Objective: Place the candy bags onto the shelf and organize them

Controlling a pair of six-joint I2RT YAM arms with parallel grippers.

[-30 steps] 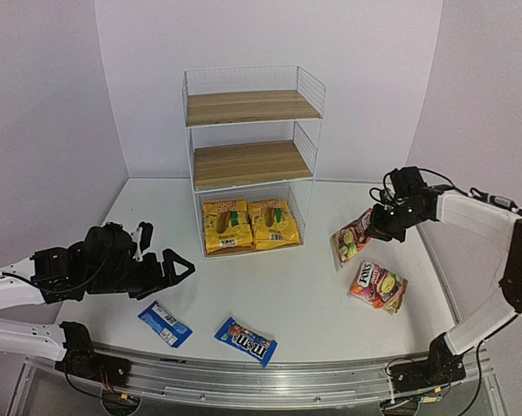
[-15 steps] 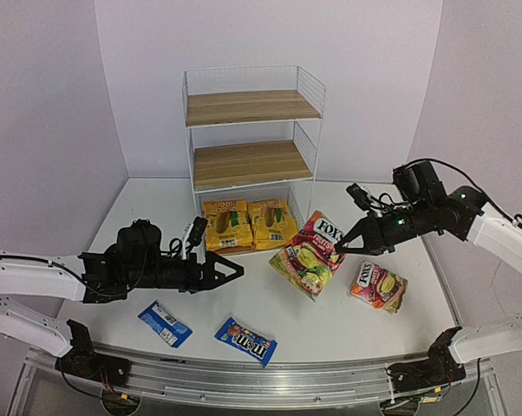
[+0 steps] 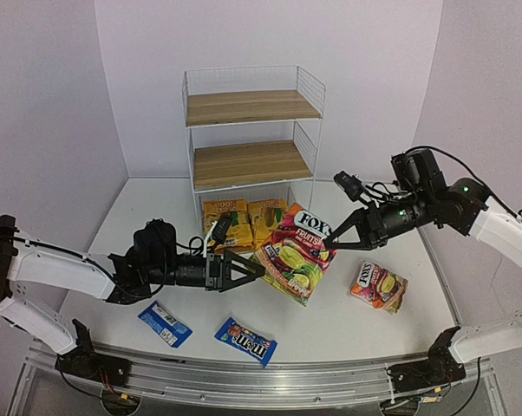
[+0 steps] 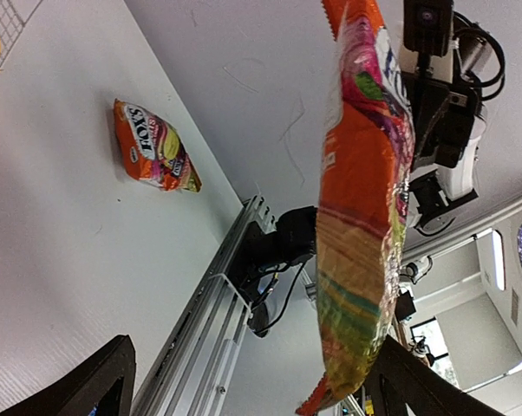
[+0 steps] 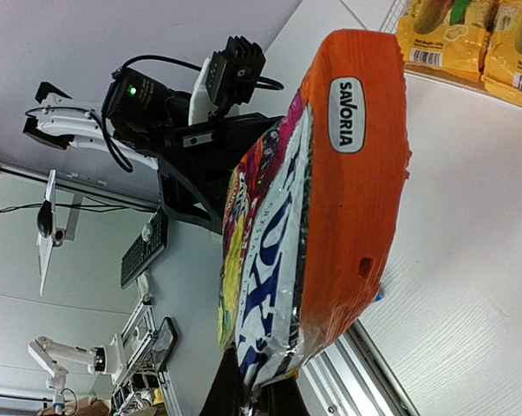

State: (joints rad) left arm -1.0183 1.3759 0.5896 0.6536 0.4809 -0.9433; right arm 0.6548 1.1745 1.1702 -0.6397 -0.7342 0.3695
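one red-pink bag [image 3: 296,256], glossy w/ yellow-green fruit graphics & an orange back, hangs tilted over mid worktop [image 3: 157,217] in front of the shelf [image 3: 252,130]. right fingers [image 3: 337,247] are clenched on its upper corner; left fingers [image 3: 246,265] are spread wide w/ its lower end betw them, close by one finger, contact unclear. shelf stands at the far edge w/ two yellow-orange bags [image 3: 226,227] side by side on its bottom board; second red-pink bag [image 3: 378,286] lies flat nr the right edge, a blue packet [image 3: 165,323] & a second blue packet [image 3: 246,339] nr the near edge, apart.
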